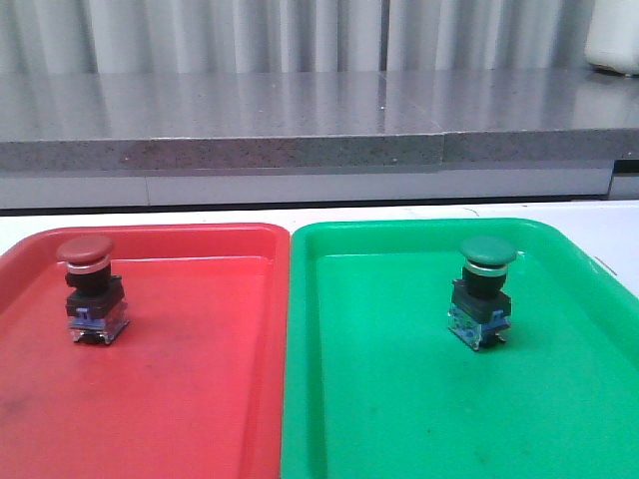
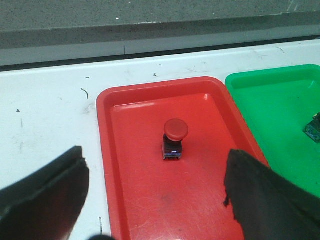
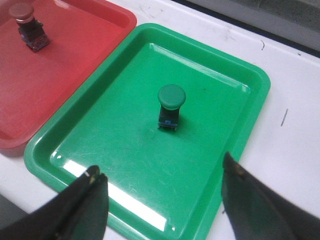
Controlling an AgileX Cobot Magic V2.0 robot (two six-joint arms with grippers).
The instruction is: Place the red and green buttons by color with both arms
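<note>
The red button (image 1: 90,286) stands upright in the red tray (image 1: 200,399), the green button (image 1: 484,296) in the green tray (image 1: 399,419). Both grippers, left (image 2: 155,195) and right (image 3: 162,200), hang back with jaws spread and empty, each button straight ahead.

Surface: a white table (image 1: 559,212) is seen as a pale strip across the middle of the front view, backed by a grey speckled ledge (image 1: 300,120); small dark scuff marks are visible on it in both wrist views.
Red tray (image 1: 180,399): laid flat on the table, filling the lower left of the front view.
Green tray (image 1: 399,419): laid flat on the table, filling the lower right of the front view.
Relation: the two trays are set side by side, long edges just beside each other at frame centre; contact cannot be told.
Bare table: shown beyond the trays' far rims.
</note>
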